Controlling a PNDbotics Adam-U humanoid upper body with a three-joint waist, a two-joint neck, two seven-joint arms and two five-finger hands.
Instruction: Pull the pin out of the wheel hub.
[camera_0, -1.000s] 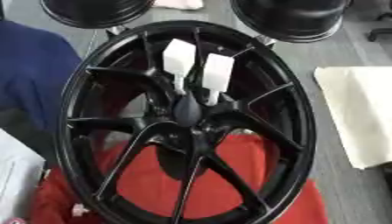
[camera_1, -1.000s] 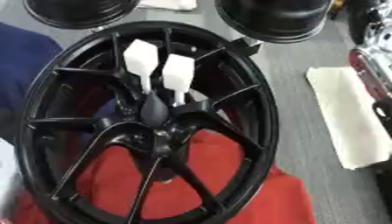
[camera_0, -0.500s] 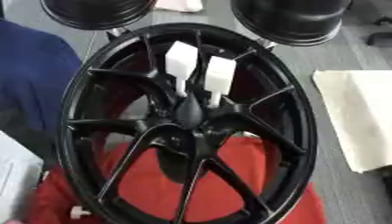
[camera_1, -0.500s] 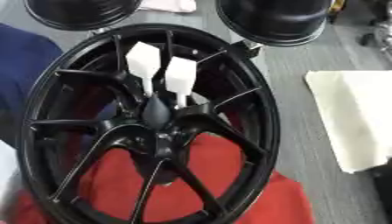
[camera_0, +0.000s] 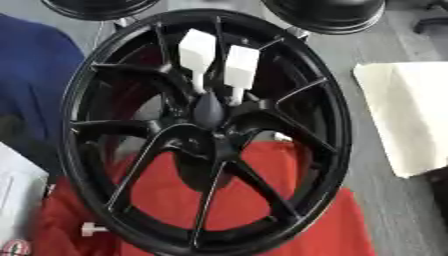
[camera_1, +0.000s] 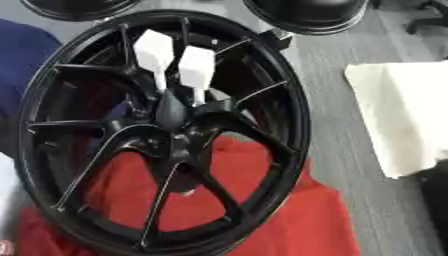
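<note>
A large black spoked wheel (camera_0: 105, 80) stands tilted over a red cloth (camera_0: 262, 200), filling most of both views. At its centre is the dark hub (camera_0: 208, 111) with a pointed black cap. Two white pins with blocky heads stick out of the hub side by side: the left pin (camera_0: 198, 50) and the right pin (camera_0: 241, 67). Neither of my hands shows in either view.
A white cloth (camera_0: 407, 115) lies on the grey floor to the right. Blue fabric (camera_0: 31, 75) lies at the left. Two more black wheels (camera_0: 328, 12) stand at the top edge. A white object (camera_0: 17, 195) sits at the lower left, with a small white piece (camera_0: 90, 229) beside it.
The whole picture has shifted slightly, so the camera has moved. The wheel and both white pins stand as before.
</note>
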